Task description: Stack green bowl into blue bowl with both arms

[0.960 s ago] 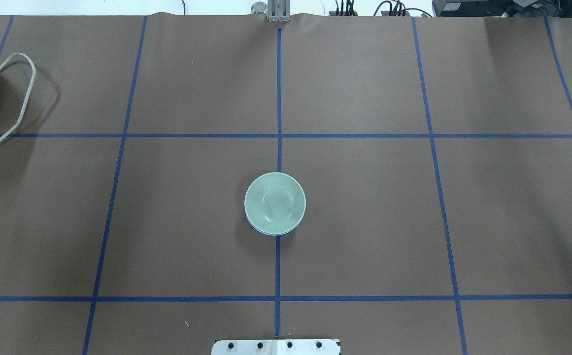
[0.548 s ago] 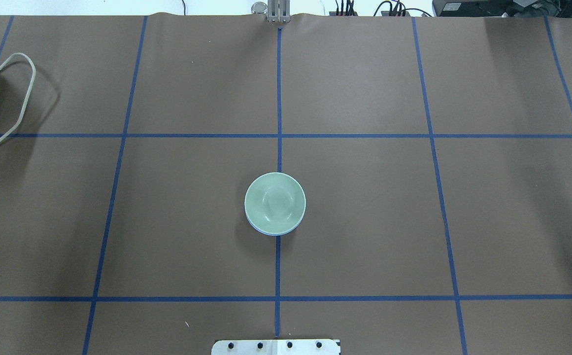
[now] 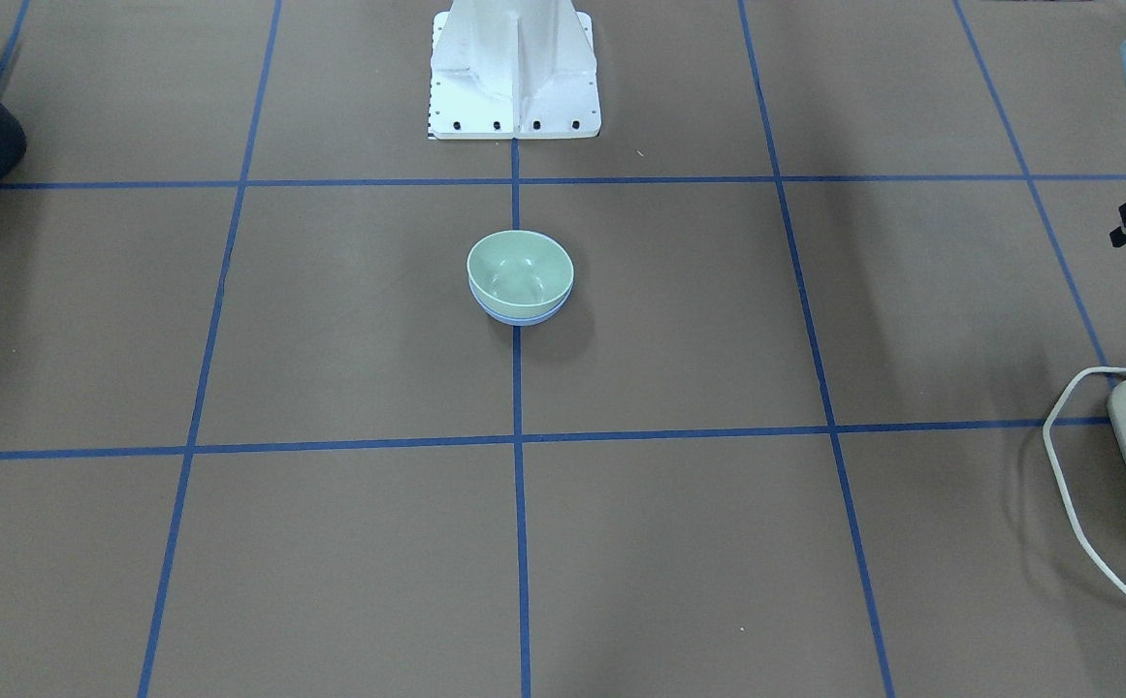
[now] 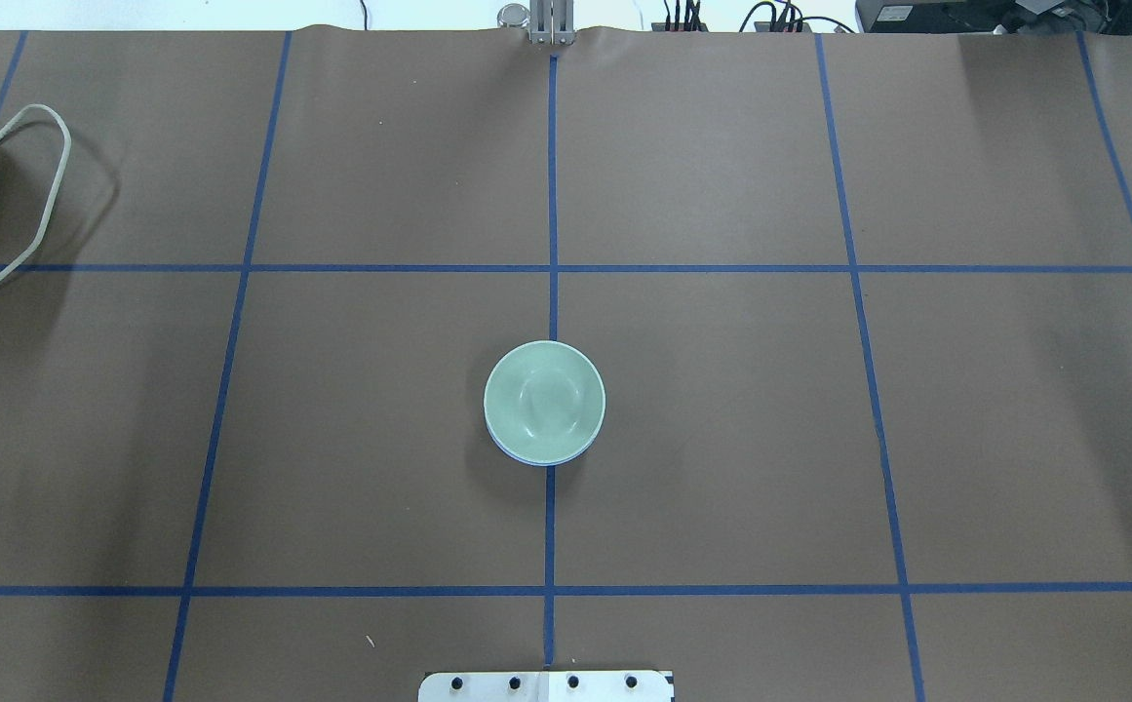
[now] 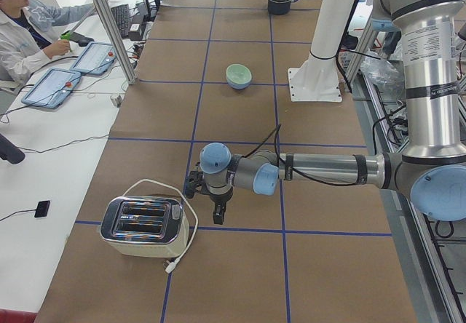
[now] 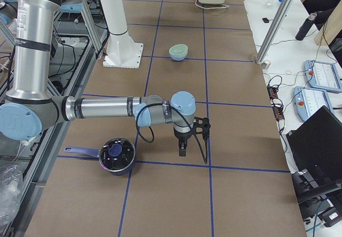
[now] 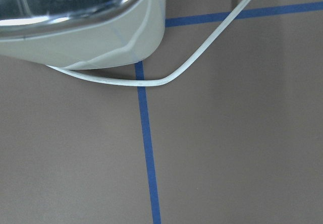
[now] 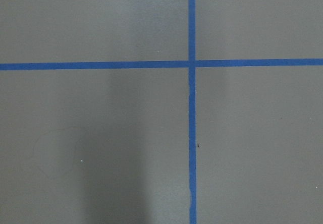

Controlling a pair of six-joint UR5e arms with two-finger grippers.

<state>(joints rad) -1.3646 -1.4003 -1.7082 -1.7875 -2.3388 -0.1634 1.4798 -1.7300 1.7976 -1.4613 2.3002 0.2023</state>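
Left of the surface (image 4: 722, 439), the left claw (image 5: 218, 215) hung pointing down just beside the toaster (image 5: 145, 225) and its white cord (image 7: 121, 81). Whether it was open or closed could not be told. At centre, the green bowl (image 4: 544, 400) sat upright, nested in the blue bowl (image 3: 520, 317), of which only a thin rim showed; both claws were well apart from the pair. At the right, the right claw (image 6: 181, 150) hung near a dark pot (image 6: 116, 154), its state likewise impossible to tell. The stacking appeared complete. Parking was judged best done with both claws kept clear of cord and pot, leaving the stack undisturbed.
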